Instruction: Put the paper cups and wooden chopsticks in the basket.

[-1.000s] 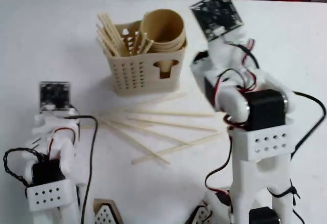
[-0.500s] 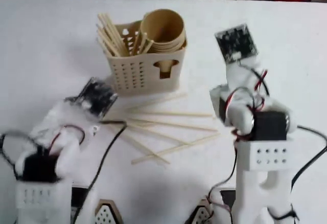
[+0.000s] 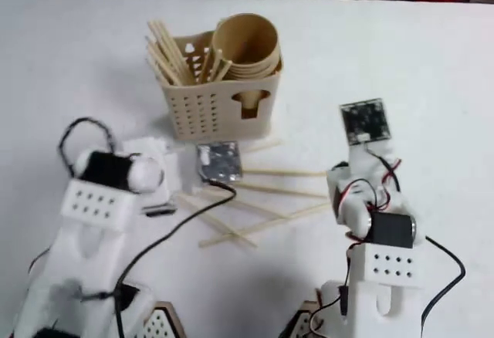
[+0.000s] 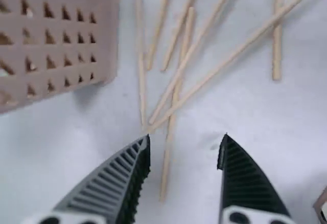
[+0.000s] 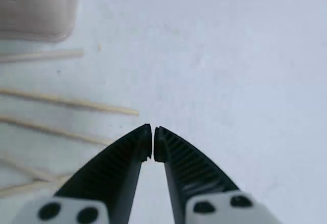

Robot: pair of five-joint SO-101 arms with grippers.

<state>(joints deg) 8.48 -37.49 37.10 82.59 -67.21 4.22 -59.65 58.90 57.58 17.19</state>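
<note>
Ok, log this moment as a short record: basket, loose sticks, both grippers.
basket: upright on the table, holding stacked paper cups and a bunch of chopsticks
loose chopsticks: several scattered on the table in front of the basket
left gripper: open, over the loose chopsticks, straddling one stick's end
right gripper: shut, empty, above bare table beside the loose chopsticks
not yet done: loose chopsticks into the basket

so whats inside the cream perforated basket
A stack of tan paper cups sits in one side of the basket; a bundle of wooden chopsticks leans in the other. Its walls and contents hide the floor.
</note>
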